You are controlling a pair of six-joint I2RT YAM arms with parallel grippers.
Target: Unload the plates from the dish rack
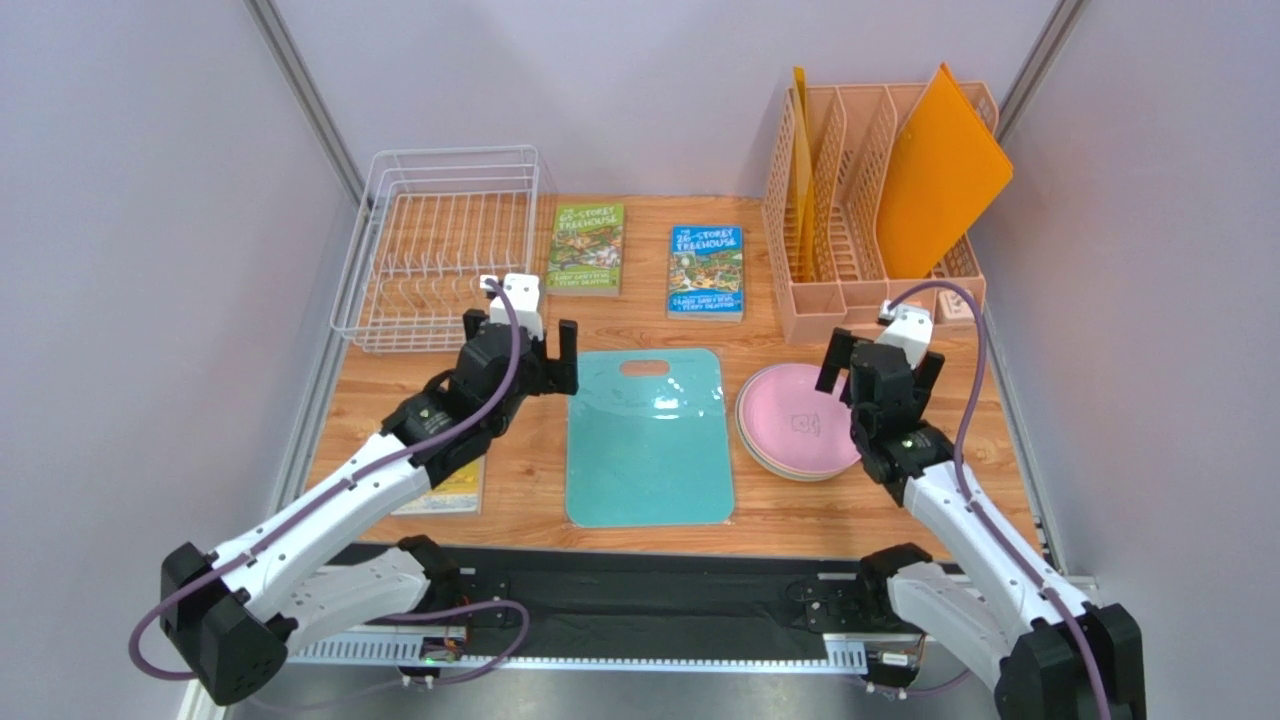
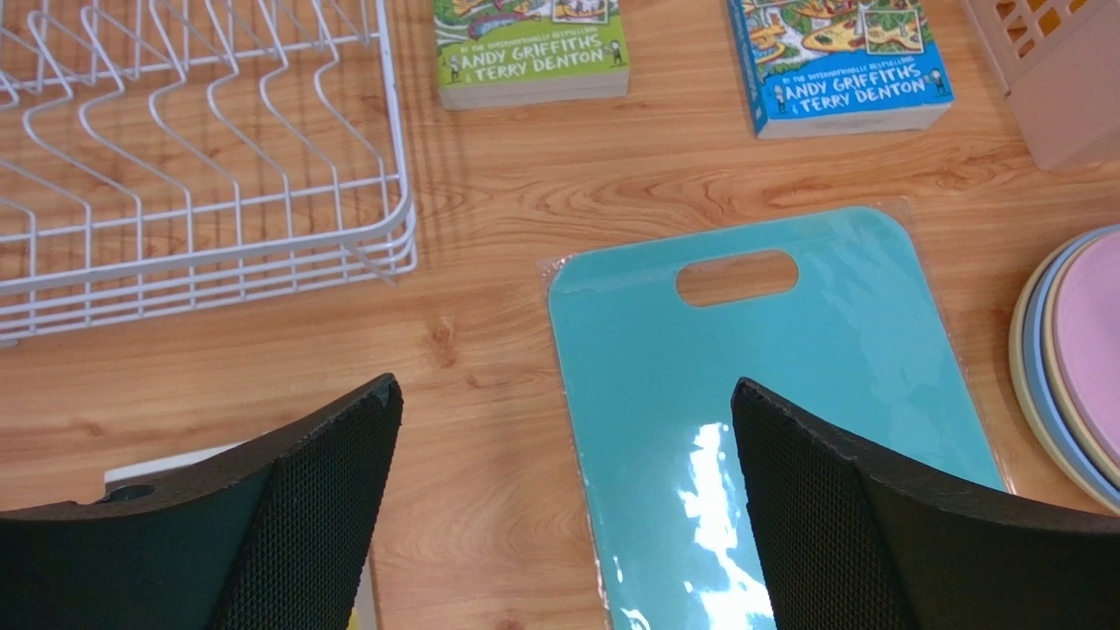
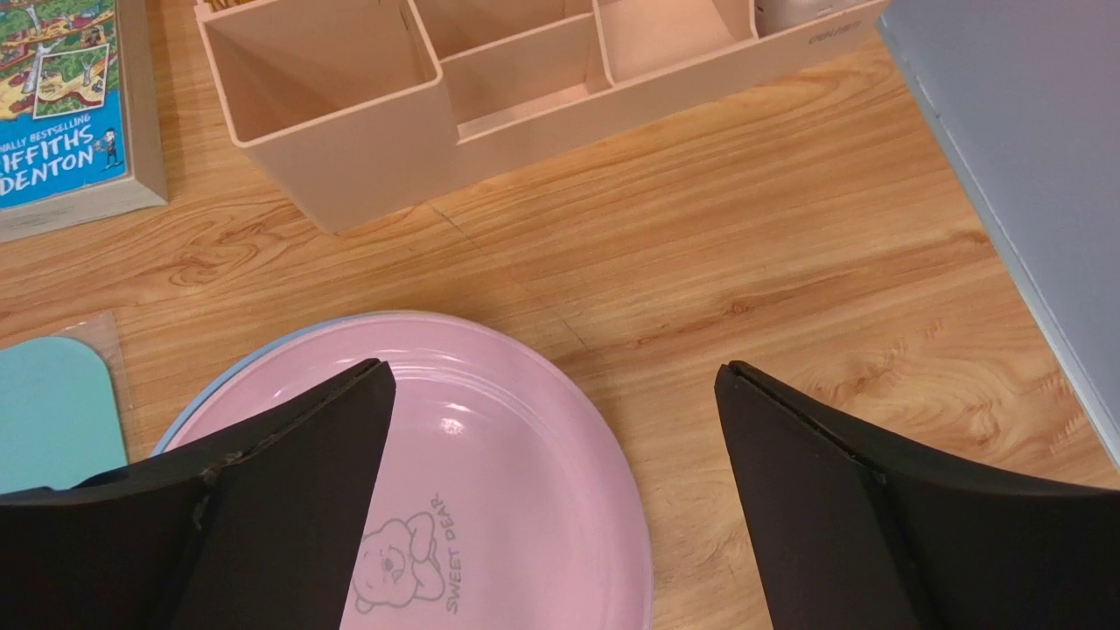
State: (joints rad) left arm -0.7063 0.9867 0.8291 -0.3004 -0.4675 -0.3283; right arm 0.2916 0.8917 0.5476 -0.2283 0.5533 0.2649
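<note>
The white wire dish rack (image 1: 436, 248) stands at the back left with nothing in it; its near corner shows in the left wrist view (image 2: 197, 158). The plates lie stacked flat on the table at the right (image 1: 796, 423), the pink plate (image 3: 526, 446) on top and a blue rim (image 3: 224, 381) showing under it. The stack's edge shows in the left wrist view (image 2: 1072, 355). My left gripper (image 1: 529, 357) (image 2: 565, 394) is open and empty above the cutting board's left edge. My right gripper (image 1: 879, 368) (image 3: 552, 374) is open and empty above the stack's right rim.
A teal cutting board (image 1: 649, 435) lies in the middle. Two books (image 1: 586, 248) (image 1: 706, 270) lie behind it. A peach file organizer (image 1: 872, 225) with an orange folder (image 1: 939, 173) stands at the back right. Another book (image 1: 451, 488) lies under my left arm.
</note>
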